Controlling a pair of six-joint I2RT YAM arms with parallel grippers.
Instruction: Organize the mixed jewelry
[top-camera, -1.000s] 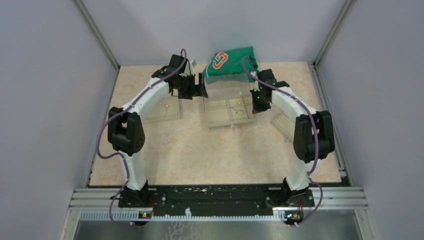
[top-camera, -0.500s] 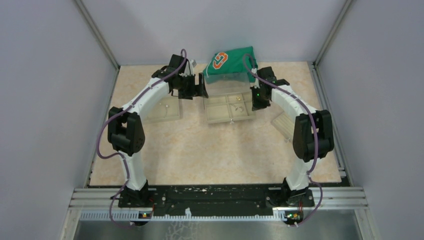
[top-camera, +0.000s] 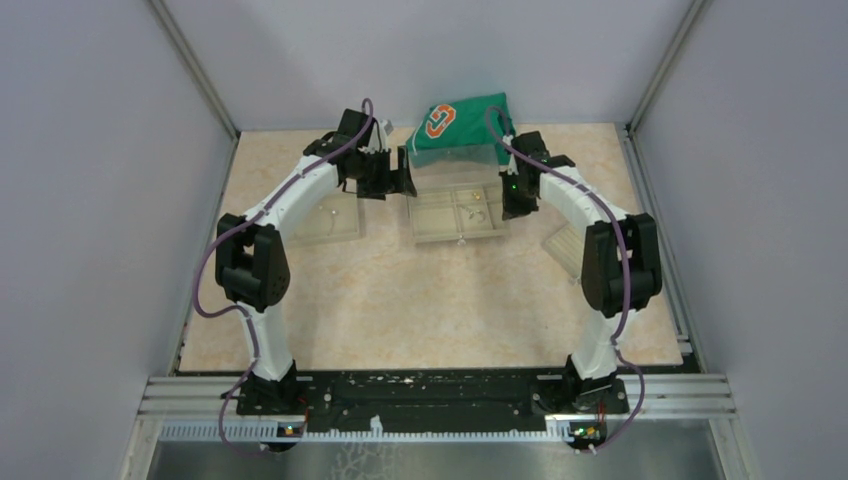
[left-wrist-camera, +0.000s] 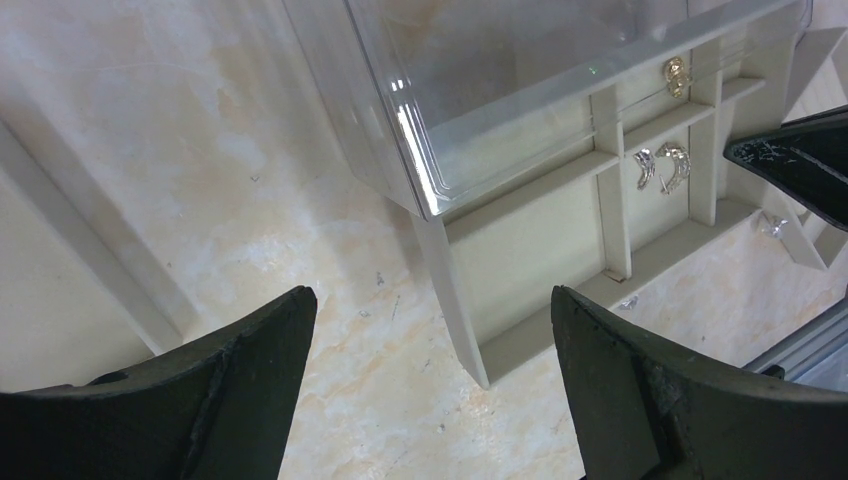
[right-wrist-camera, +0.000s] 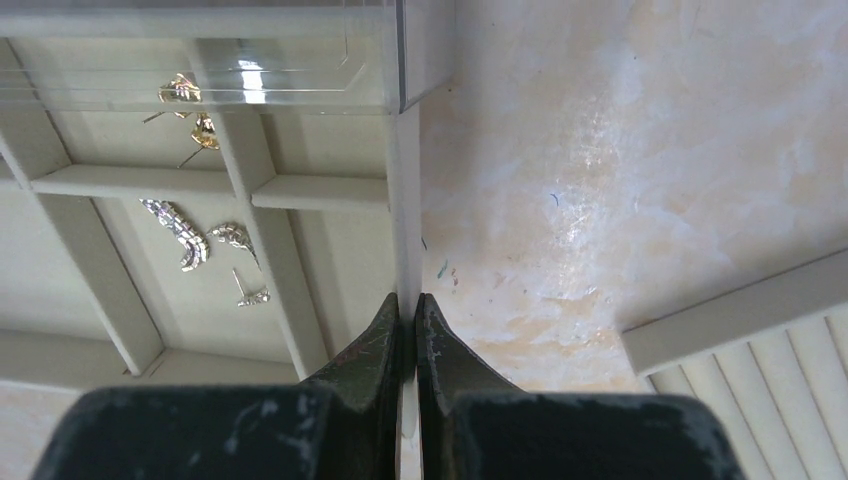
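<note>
Tabletop (top-camera: 400, 300) of pale marbled beige carries everything, with both arms reaching to its far side. A green cloth (top-camera: 460, 128) with an orange logo lies at the back. Just in front of it sits the clear box (top-camera: 455, 212), a compartmented drawer pulled out of its front. A shallow tray (top-camera: 325, 222) lies to the left and a ridged tray (right-wrist-camera: 750, 400) to the right.

The left claw (left-wrist-camera: 430, 350) gapes wide and holds nothing, hovering over bare table by the box's left corner. The right claw (right-wrist-camera: 408, 300) is pinched narrow on the drawer's right side wall, which runs between its fingertips.

The jewelry lies mostly inside the drawer. In the right wrist view a pair of silvery earrings (right-wrist-camera: 180, 232) and a small stud (right-wrist-camera: 252, 296) rest in a compartment left of the right claw, one narrow compartment away from the gripped wall. Some gold pieces (right-wrist-camera: 205, 128) sit in the next compartment beyond, partly under the box's edge. All of these are well apart from the left claw, across the box. In the left wrist view a clear glinting knob sits on a drawer's front, near the right claw's dark finger.
</note>
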